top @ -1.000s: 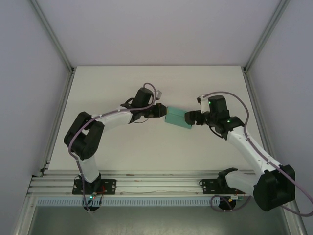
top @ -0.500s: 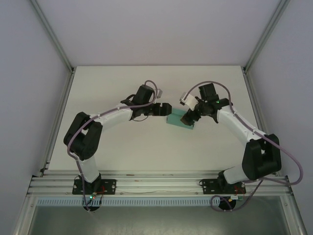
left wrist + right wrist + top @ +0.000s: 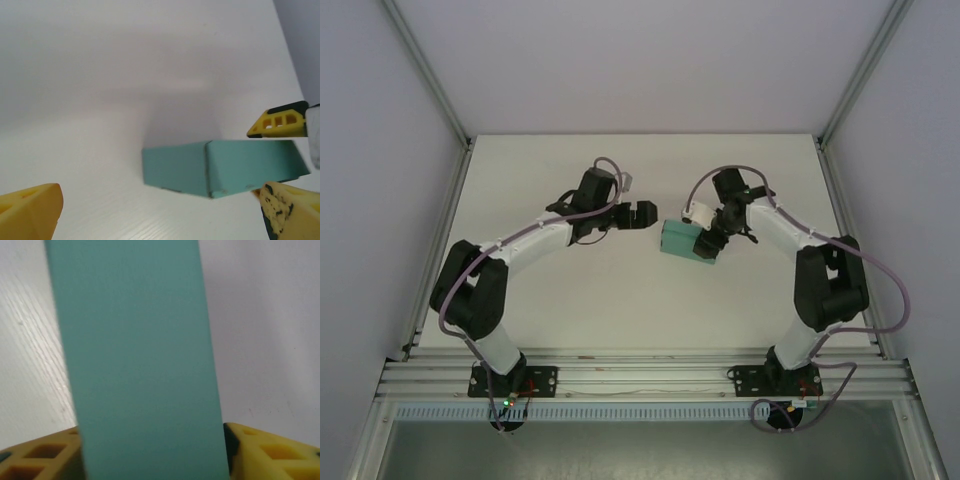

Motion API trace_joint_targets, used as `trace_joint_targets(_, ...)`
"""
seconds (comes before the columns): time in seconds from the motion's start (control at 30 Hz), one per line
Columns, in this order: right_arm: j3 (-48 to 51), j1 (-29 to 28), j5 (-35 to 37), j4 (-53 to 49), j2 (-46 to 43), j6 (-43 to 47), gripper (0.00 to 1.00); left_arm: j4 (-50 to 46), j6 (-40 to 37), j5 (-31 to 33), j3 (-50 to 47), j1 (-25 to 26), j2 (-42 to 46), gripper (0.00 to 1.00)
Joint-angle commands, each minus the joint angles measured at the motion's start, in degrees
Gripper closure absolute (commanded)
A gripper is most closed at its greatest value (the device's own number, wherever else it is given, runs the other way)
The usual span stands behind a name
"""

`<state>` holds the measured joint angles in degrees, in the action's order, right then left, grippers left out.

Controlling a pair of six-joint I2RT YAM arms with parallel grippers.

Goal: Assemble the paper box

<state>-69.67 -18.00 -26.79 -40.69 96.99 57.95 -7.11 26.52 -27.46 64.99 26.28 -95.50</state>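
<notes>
The box (image 3: 682,240) sits near the middle of the worktop (image 3: 620,310), a little right of centre. It is a closed-looking teal block lying flat, with its long side running left to right and slightly skewed. In the left wrist view it seems to rest on the surface, with a folded seam showing down its near face.

The right hand (image 3: 708,240) is at the box's right end and closed on it. In its own wrist view the teal card fills the space between the two yellow fingers (image 3: 270,450), one against each side. The left hand (image 3: 642,214) hangs just left of the box, apart from it, with its jaws spread wide and nothing between them.

Going by the thin card, the box should be very light, so the hold needs to steady it rather than carry weight. The broad faces are hollow behind and would likely dent or bow under a hard pinch. The surface looks smooth, so a loose hold could let it slide or twist. The better places to hold are probably the ends and the folded edges, where doubled card and creases add stiffness. The right hand's place at the end fits that. If the left hand comes in, the left end or the seam edge looks safer than the middle of a face. Any flap still untucked is hidden from these views.
</notes>
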Motion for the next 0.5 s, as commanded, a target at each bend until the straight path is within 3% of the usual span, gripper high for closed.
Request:
trace_joint_targets(0.0,-0.64,-1.77,4.76,0.22,-0.02,-1.75,0.46,-1.53,0.34,3.47,-3.89,-1.31,3.55,0.0)
trace_joint_targets(0.1,2.65,-4.3,13.74,9.09,-1.87,-5.31,0.58,-2.14,0.59,6.23,-7.32,-1.85,6.44,0.0)
trace_joint_targets(0.2,5.11,-7.76,23.36,15.67,-3.24,-7.68,0.59,-3.49,0.46,9.84,-10.38,-2.17,9.95,0.0)
trace_joint_targets(0.37,6.34,-17.63,46.52,22.58,-2.17,-13.15,0.56,-5.97,1.81,15.8,-16.29,-2.52,16.73,0.0)
trace_joint_targets(0.47,7.72,-22.74,51.72,23.15,-0.57,-15.1,0.46,-5.87,2.87,17.54,-20.45,-2.89,21.41,0.0)
